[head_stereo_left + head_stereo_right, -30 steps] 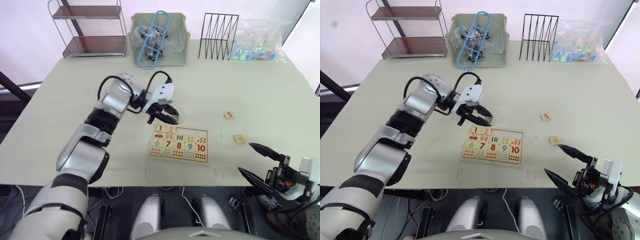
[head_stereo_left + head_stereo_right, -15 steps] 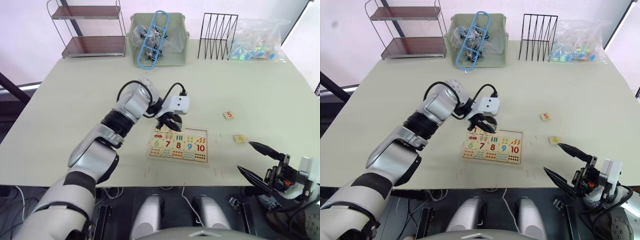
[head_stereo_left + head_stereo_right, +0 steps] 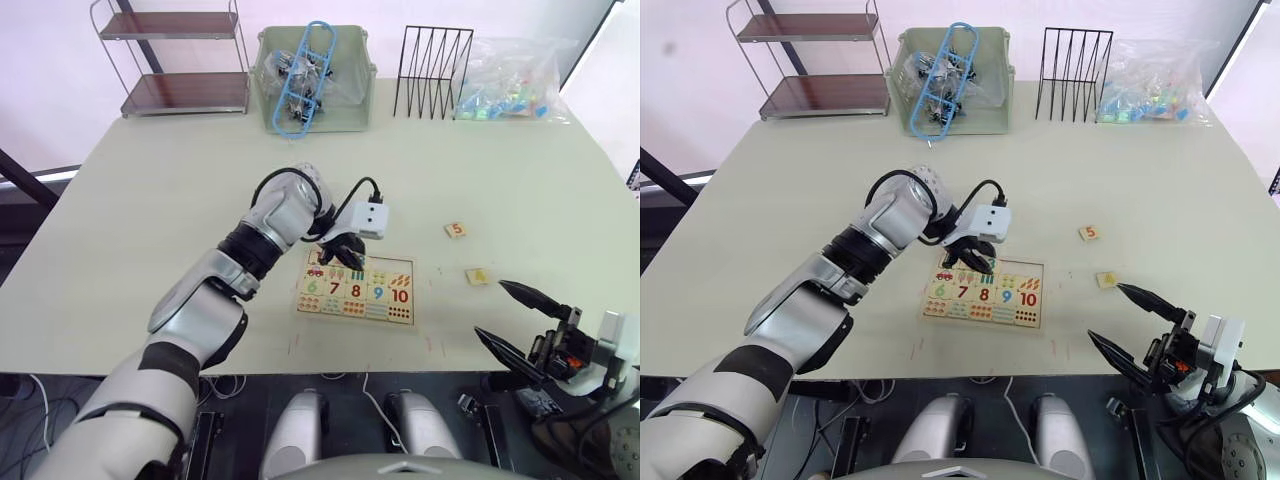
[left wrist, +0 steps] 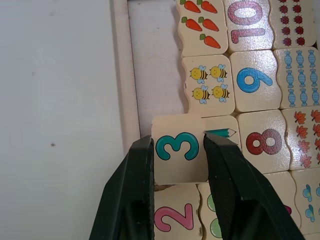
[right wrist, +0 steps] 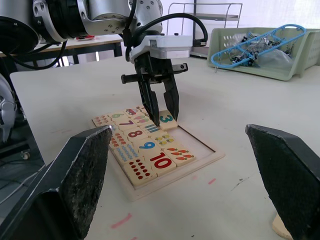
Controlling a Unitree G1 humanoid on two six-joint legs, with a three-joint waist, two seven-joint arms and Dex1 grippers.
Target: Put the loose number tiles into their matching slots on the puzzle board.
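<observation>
The puzzle board (image 3: 413,290) lies flat near the table's front middle, and most of its picture and digit pieces are in place. My left gripper (image 3: 343,256) hangs over the board's far row, shut on the loose tile with a teal 3 (image 4: 180,149). That tile sits right beside the seated pink 2 (image 4: 174,220) and slightly overlaps a pencil picture piece. Beyond it the row's slots (image 4: 155,65) are bare. Two more loose number tiles lie on the table to the right: the 5 (image 3: 456,230) and the 4 (image 3: 479,276). My right gripper (image 3: 490,308) is open, low at the front right.
Along the table's far edge stand a two-shelf rack (image 3: 175,60), a green bin (image 3: 355,110) with a blue frame in it, a black wire rack (image 3: 432,70) and a bag of coloured pieces (image 3: 510,85).
My left gripper has carried the 3 tile from the board's far left corner rightward, over the far row, and lower. The right arm has not moved.
</observation>
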